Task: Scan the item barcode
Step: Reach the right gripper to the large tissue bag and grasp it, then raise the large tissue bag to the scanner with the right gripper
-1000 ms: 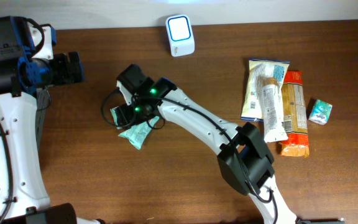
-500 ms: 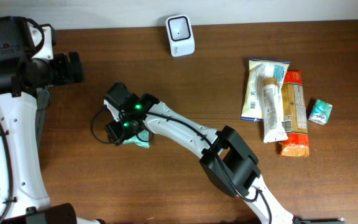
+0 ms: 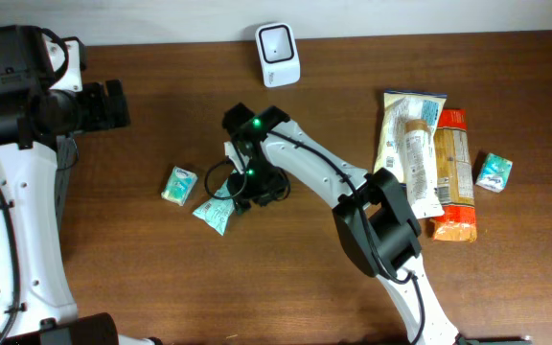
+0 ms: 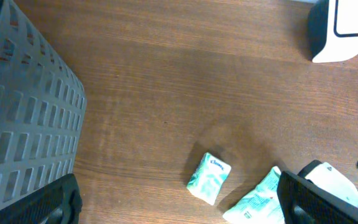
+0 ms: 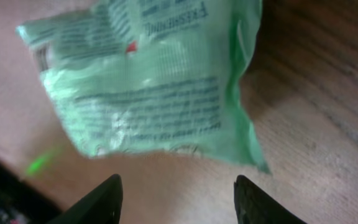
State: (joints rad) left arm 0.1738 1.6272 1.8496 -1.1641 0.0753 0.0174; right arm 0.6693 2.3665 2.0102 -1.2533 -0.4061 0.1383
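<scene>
Right end effector [image 5: 176, 186] approx half open, empty. Green pouch [image 5: 148, 93] flat on table [image 5: 328, 93], just ahead of its tips. Looks light, floppy, prob slippery; I'd pinch a sealed edge. Left end effector [image 4: 179, 199] wide open, empty.

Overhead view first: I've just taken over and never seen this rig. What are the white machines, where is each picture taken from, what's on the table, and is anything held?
The overhead view looks straight down on a wooden table with two white robot arms. The left gripper is open and empty; its wrist camera sees a grey basket, a small tissue pack and the white scanner. The right gripper is open too; its camera looks at a green pouch lying just ahead of it, not gripped. More snack packets lie at the right of the overhead view.
</scene>
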